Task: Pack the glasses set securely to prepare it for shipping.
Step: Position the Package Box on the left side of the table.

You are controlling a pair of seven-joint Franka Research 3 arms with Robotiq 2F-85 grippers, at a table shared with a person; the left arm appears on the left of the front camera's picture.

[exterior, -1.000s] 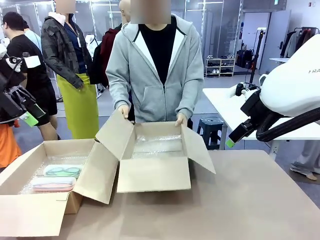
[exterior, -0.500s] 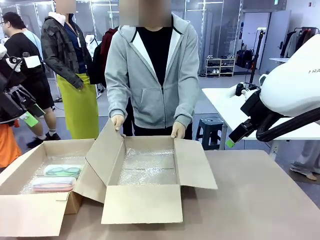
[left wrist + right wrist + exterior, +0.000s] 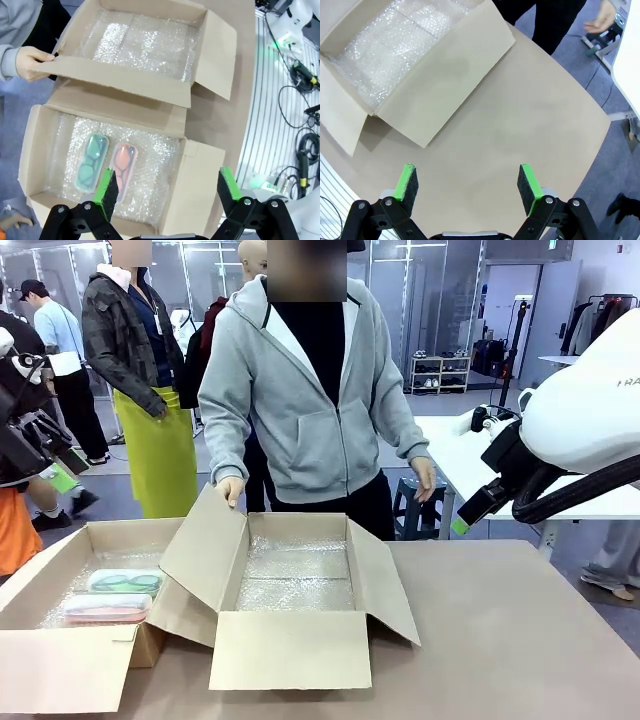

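The glasses set lies in the left cardboard box (image 3: 60, 665) on bubble wrap: a mint-green case (image 3: 125, 582) showing spectacles and, nearer me, a pinkish case (image 3: 107, 608). In the left wrist view the mint-green case (image 3: 91, 161) and the pinkish case (image 3: 122, 162) lie side by side. My left gripper (image 3: 167, 185) hangs open high above that box, holding nothing. A second open box (image 3: 290, 645), lined with bubble wrap (image 3: 298, 570), stands mid-table. The person's hand (image 3: 231, 490) holds its left flap. My right gripper (image 3: 467, 180) is open over bare table right of that box.
The person stands at the far edge, the other hand (image 3: 424, 475) raised off the box. Bare brown table (image 3: 520, 640) stretches to the right. Behind it are a white table (image 3: 450, 450) and a blue stool (image 3: 420, 495). Other people stand at the back left.
The person set the middle box flat and slid it toward me. The hand on the right flap let go and lifted away. Both arms stayed still.
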